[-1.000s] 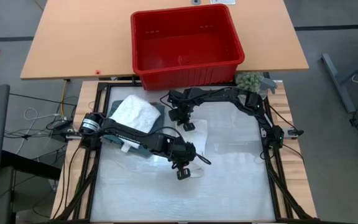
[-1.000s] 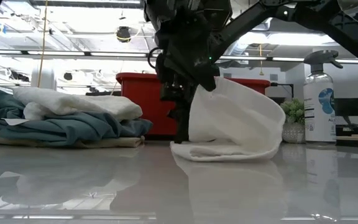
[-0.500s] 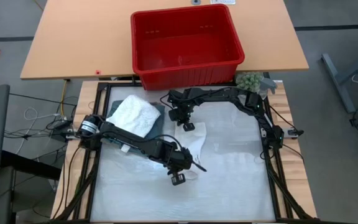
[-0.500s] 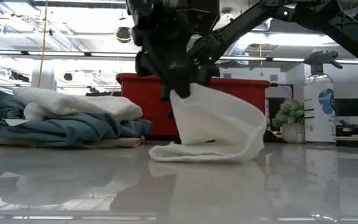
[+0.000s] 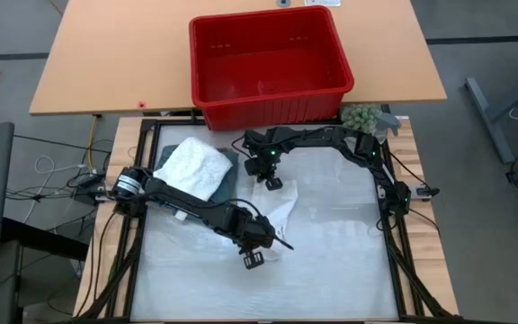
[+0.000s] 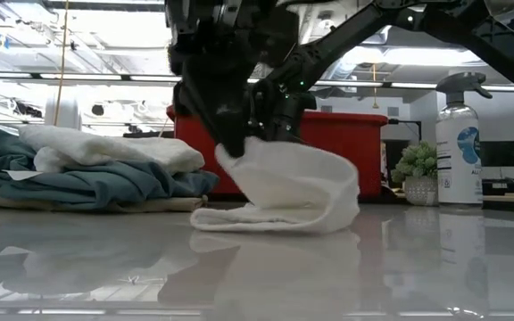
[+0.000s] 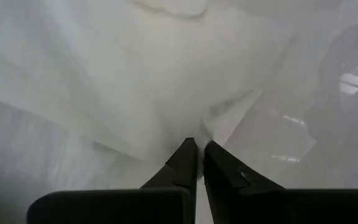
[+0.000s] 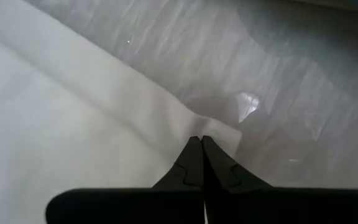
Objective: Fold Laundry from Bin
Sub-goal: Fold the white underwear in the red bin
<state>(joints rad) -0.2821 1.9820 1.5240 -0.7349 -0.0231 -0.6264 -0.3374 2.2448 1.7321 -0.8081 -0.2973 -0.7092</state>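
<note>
Soft white cloth garment (image 6: 284,192) lies mid-desk, limp and matte, folded over on itself: in the low view the upper layer curls back over the lower one in a rounded loop, lower edge flat on the surface. In the high view the white cloth garment (image 5: 277,209) runs roughly from the far side of the desk toward the near side, slightly slanted, narrow across.

Left claw (image 5: 261,245) sits at the near end of the cloth, fingers pinched together on a raised edge of the fabric; the left wrist view shows the left claw (image 7: 199,152) with tips nearly touching and white cloth bunched at them. Right claw (image 5: 271,179) is at the far end, likewise clamped on the cloth; in the right wrist view the right claw (image 8: 199,149) has tips together on a corner fold.

Desk surface (image 5: 331,261) is glossy pale white, reflective, framed by black rails.

At the far left corner of the desk rests a stack of folded laundry (image 6: 87,174): a fluffy white piece on top, dark teal-green cloth beneath, a thin beige layer at the bottom.

Beyond the desk, on a tan wooden table (image 5: 106,54), stands the bright red rectangular plastic bin (image 5: 268,63), smooth-walled, rolled rim.

A small green potted plant (image 5: 361,118) stands at the far right corner; a clear spray bottle (image 6: 459,143) shows next to it in the low view.
</note>
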